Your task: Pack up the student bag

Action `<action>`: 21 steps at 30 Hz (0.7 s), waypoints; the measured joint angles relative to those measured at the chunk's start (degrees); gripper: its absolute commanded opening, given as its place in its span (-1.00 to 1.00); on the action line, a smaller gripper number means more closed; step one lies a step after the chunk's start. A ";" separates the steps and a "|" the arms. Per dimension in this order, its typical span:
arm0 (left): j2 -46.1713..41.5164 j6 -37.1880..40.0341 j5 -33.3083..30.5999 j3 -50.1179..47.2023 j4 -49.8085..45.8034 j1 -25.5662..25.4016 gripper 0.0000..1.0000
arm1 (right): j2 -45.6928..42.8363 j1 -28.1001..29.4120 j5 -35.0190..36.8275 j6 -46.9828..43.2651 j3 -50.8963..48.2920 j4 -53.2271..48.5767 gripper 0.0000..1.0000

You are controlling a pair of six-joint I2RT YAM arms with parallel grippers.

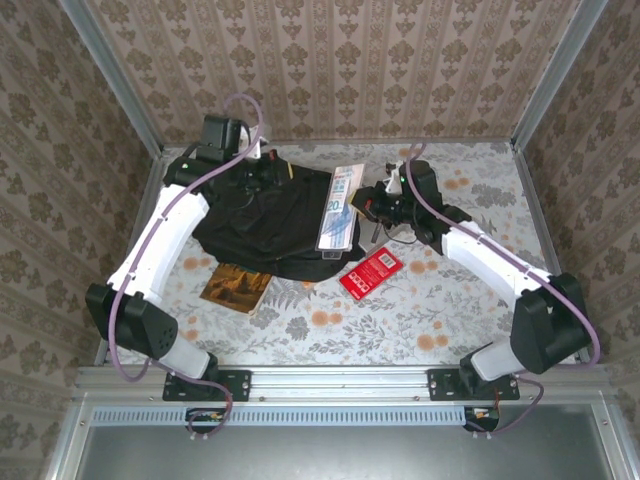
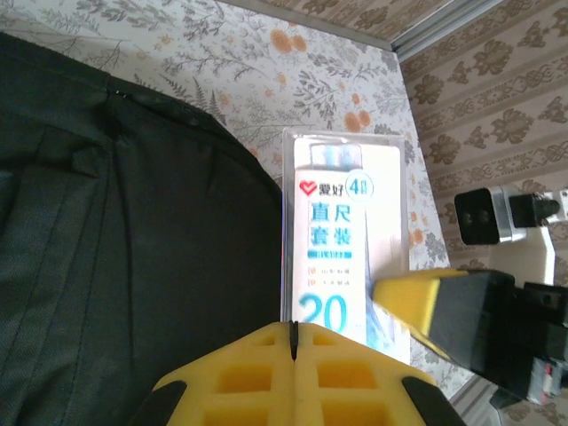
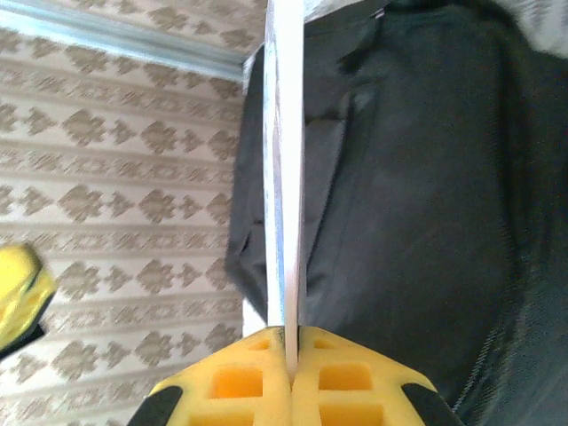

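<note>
Over the bag's (image 1: 255, 225) right edge, a ruler pack (image 1: 338, 205) is pinched by the right claw (image 3: 288, 342); the left claw (image 2: 293, 342) is shut at its far edge.

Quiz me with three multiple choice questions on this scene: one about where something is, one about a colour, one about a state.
1. Where does the red packet lie? A on the table; B on top of the bag; C in a claw.
2. The student bag is: A blue; B black; C red.
3. The right claw is: A wide open; B shut empty; C shut on the ruler pack.
A, it rests on the floral tabletop; B, its fabric is black; C, it pinches the pack's edge.
</note>
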 measured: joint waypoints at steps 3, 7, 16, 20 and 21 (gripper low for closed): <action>0.96 1.11 -1.70 0.00 -0.48 -1.79 -0.36 | -0.83 -1.42 4.50 -0.90 0.00 -3.43 -1.00; 3.63 3.52 -5.64 0.63 -3.06 -7.37 0.07 | -4.52 -5.22 8.68 -2.91 0.00 -7.89 -1.00; 18.95 7.56 -11.39 12.04 -9.11 -17.40 0.28 | -14.67 -13.60 12.66 -4.22 -9.20 -11.41 -1.00; 24.04 8.26 -13.07 16.00 -11.26 -18.82 0.33 | -16.22 -15.63 12.61 -4.76 -13.05 -12.31 -1.00; 24.90 8.41 -13.44 16.68 -11.63 -18.93 0.33 | -16.59 -15.96 12.52 -4.96 -13.84 -12.33 -1.00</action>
